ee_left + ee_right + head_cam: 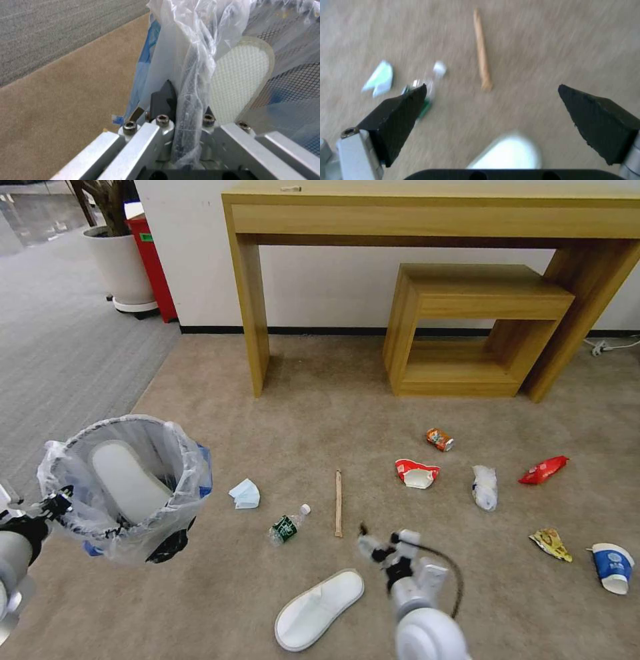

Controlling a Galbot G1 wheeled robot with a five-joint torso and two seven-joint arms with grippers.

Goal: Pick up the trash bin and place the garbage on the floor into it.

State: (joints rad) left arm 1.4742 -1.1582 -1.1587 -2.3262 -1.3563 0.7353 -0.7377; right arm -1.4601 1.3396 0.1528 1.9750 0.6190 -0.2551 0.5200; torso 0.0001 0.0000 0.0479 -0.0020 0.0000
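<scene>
Bin in my left pincer, right pincer spread above the carpet.

My left gripper [185, 110] clamps the bin [127, 487] rim; my right gripper [491, 100], apart, hovers with the slipper [319, 610] at its seven o'clock.

Bare carpet [333, 400] ahead, wooden stick [339, 503] and slipper [320, 609] beside right end effector [380, 543]

Bright, even indoor light; soft shadows; right wrist view motion-blurred; head view edges bowed.
</scene>
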